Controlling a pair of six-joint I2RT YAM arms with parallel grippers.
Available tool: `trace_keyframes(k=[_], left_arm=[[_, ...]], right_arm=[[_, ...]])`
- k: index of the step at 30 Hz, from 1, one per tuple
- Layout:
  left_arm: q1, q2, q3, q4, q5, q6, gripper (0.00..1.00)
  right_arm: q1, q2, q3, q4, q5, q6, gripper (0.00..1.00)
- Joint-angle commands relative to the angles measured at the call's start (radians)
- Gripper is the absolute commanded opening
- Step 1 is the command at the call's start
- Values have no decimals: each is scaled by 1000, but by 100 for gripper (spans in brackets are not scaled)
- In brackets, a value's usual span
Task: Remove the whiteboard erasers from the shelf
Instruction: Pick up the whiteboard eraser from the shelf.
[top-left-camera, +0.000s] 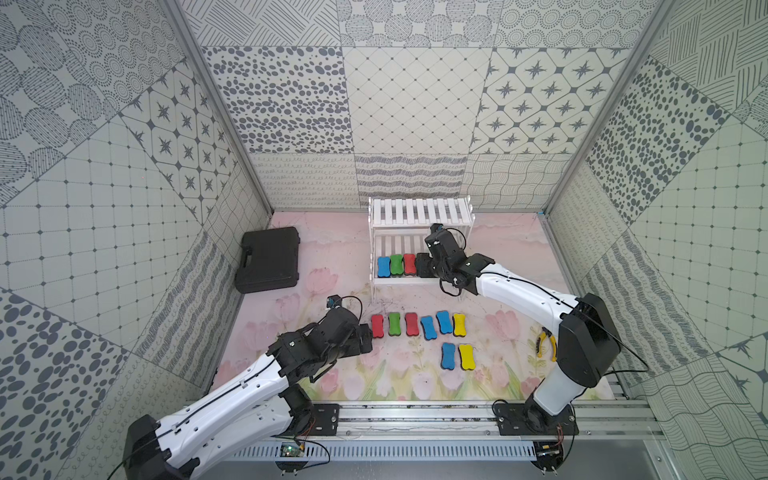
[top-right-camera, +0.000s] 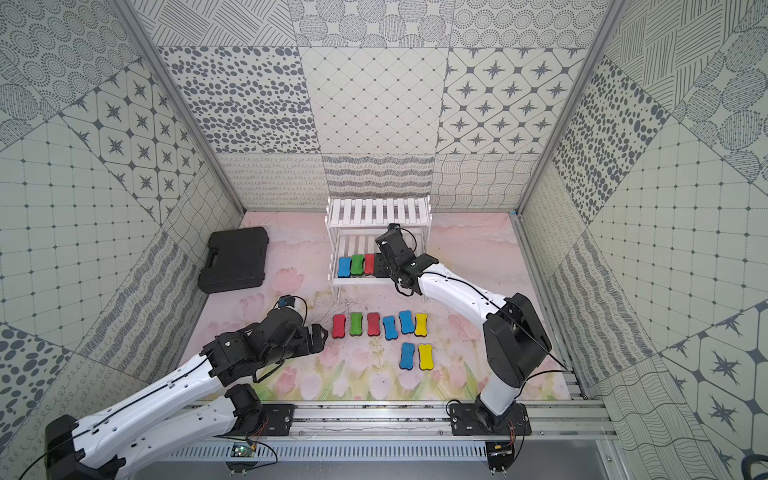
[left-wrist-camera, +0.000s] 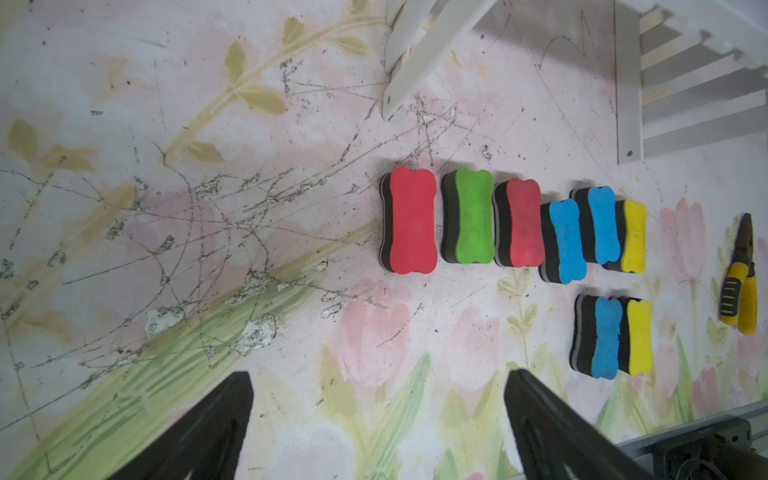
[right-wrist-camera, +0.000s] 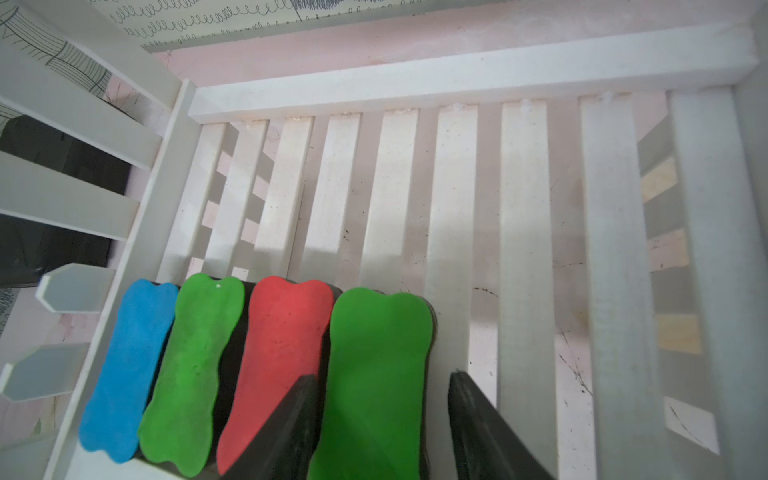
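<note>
The white shelf (top-left-camera: 419, 212) stands at the back of the table. On its lower tier lie a blue eraser (right-wrist-camera: 124, 374), a green eraser (right-wrist-camera: 195, 365), a red eraser (right-wrist-camera: 278, 353) and a second green eraser (right-wrist-camera: 374, 374), side by side. My right gripper (right-wrist-camera: 382, 376) is open and straddles that second green eraser: one finger lies against its red-side edge, and a thin gap shows at the other. In both top views the gripper (top-left-camera: 424, 266) hides this eraser. Several erasers (top-left-camera: 411, 323) lie on the table in front. My left gripper (left-wrist-camera: 379, 376) hangs open and empty, left of them.
A black plastic case (top-left-camera: 269, 259) lies at the left of the table, by the wall. Yellow-handled pliers (top-left-camera: 547, 343) lie right of the erasers on the table, near my right arm's base. The shelf's upper tier (top-right-camera: 376, 212) holds nothing.
</note>
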Motion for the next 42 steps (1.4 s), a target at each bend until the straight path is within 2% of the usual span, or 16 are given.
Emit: trace_keyframes(k=[1, 11, 19, 21, 26, 35, 42], left_arm=[[3, 0, 4, -20, -12, -1, 99], [2, -6, 3, -22, -8, -4, 99], [3, -6, 3, -17, -3, -7, 99], [2, -8, 2, -19, -3, -8, 99], [3, -10, 5, -22, -2, -7, 99], [3, -5, 24, -24, -12, 4, 99], [4, -5, 28, -20, -16, 7, 99]], right_arm=[[-8, 16, 19, 16, -7, -10, 53], [-13, 1, 9, -21, 44, 12, 46], [-15, 16, 40, -56, 52, 4, 48], [-14, 21, 45, -63, 55, 7, 46], [-15, -3, 30, -34, 16, -6, 35], [13, -213, -73, -30, 17, 54, 32], [116, -431, -299, -73, 3, 195, 32]])
